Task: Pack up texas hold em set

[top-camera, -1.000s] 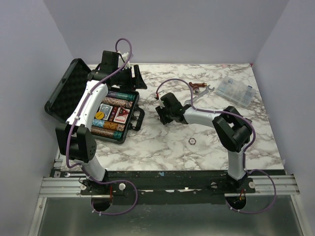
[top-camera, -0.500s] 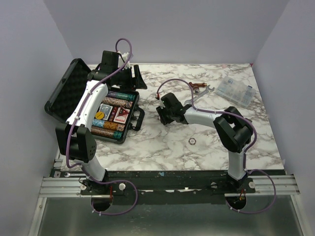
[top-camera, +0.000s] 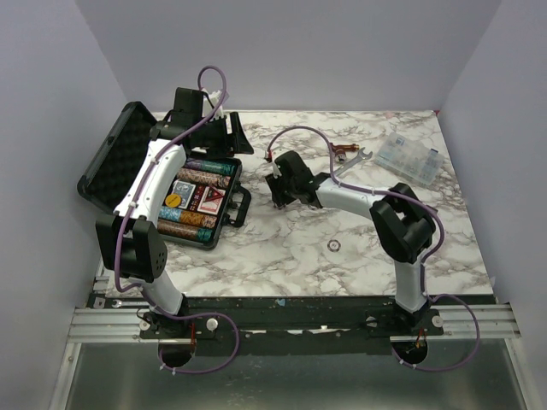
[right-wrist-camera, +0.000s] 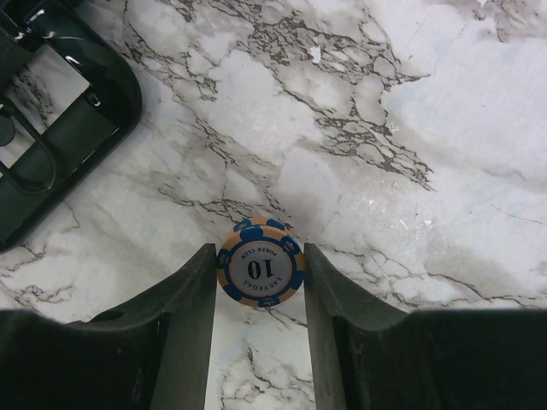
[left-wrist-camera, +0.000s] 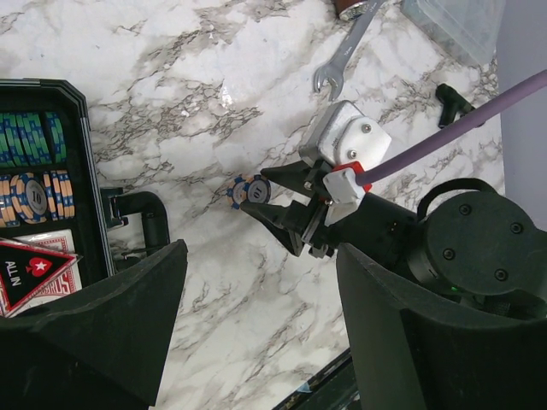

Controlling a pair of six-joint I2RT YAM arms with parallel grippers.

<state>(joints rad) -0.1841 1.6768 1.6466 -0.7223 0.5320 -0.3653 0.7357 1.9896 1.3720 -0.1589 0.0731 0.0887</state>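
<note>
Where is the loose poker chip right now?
In the right wrist view the poker chip sits clamped in the right claw, over the marble table just right of the open case's handle.

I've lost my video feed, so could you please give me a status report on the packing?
Left gripper open, hovering by the open case. Right gripper shut on a blue-orange chip. Case handle between chip and case.

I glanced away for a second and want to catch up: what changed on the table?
The right end effector, shut on a chip, moved slightly away from the arm bases, toward the far edge. The left end effector, open, and the case, wrench and box stayed put.
</note>
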